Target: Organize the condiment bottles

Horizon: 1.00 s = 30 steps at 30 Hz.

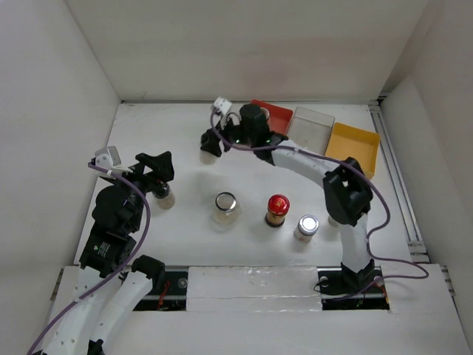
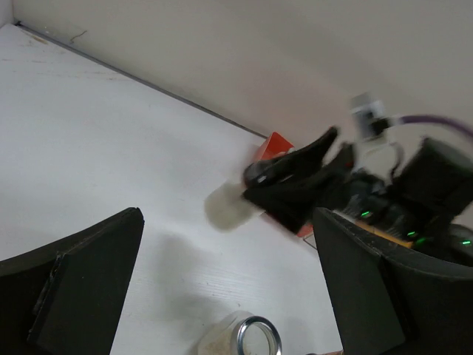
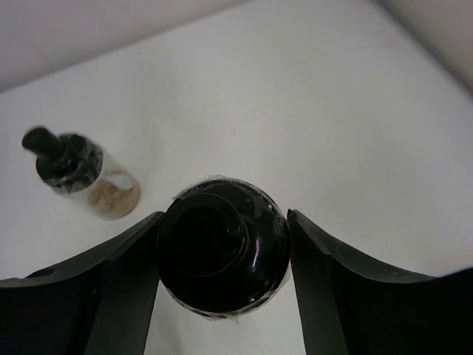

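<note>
My right gripper [image 3: 225, 222] is clenched on a black-capped bottle [image 3: 222, 255], long axis across my fingers, cap up, held beyond the silver-lidded jar [image 1: 226, 207]; my left gripper [image 1: 157, 174], spread and empty, sits nearer the other black-capped bottle [image 1: 164, 197].

L arm [image 1: 118, 211] folded close over its base, wrist angled fwd. L gripper [image 2: 228, 222] has fingers spread wide apart. R arm [image 1: 310, 166] reaches far fwd & across to the left, elbow bent. R gripper [image 3: 224, 222] is clamped on black-capped bottle [image 3: 222, 259], one finger each side of it.
</note>
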Each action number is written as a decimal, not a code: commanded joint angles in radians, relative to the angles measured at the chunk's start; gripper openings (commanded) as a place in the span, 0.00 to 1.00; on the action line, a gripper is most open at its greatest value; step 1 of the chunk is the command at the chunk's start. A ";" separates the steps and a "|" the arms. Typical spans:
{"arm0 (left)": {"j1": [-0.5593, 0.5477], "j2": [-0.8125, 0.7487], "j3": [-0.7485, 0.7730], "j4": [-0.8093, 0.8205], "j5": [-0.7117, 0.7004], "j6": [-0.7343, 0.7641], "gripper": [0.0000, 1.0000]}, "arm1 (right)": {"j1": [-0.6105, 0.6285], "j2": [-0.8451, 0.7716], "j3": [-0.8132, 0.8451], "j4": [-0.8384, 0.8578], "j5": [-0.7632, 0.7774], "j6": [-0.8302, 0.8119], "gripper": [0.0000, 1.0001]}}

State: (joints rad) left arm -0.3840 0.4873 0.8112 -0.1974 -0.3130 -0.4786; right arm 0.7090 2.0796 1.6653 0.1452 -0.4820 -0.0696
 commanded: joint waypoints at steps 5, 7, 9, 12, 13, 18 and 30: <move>0.010 -0.004 0.002 0.055 0.011 0.015 0.94 | -0.302 -0.205 -0.012 0.179 0.150 0.065 0.61; 0.010 -0.004 0.002 0.055 0.011 0.015 0.94 | -0.365 -0.205 -0.012 0.145 0.193 0.065 0.61; 0.010 0.005 0.002 0.055 0.020 0.015 0.94 | -0.400 -0.159 0.028 0.113 0.194 0.065 0.61; 0.010 0.005 0.002 0.064 0.020 0.015 0.94 | -0.453 -0.100 0.082 0.093 0.194 0.065 0.61; 0.010 0.005 0.002 0.064 0.020 0.015 0.94 | -0.462 -0.086 0.093 0.082 0.184 0.065 0.61; 0.010 0.014 0.002 0.064 0.020 0.024 0.94 | -0.496 0.012 0.183 0.038 0.172 0.065 0.61; 0.010 0.014 0.002 0.064 0.020 0.025 0.94 | -0.506 0.137 0.206 0.037 0.233 0.065 0.62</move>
State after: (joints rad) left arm -0.3840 0.4961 0.8112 -0.1814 -0.3016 -0.4694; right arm 0.2081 2.2162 1.8023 0.0799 -0.2687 -0.0177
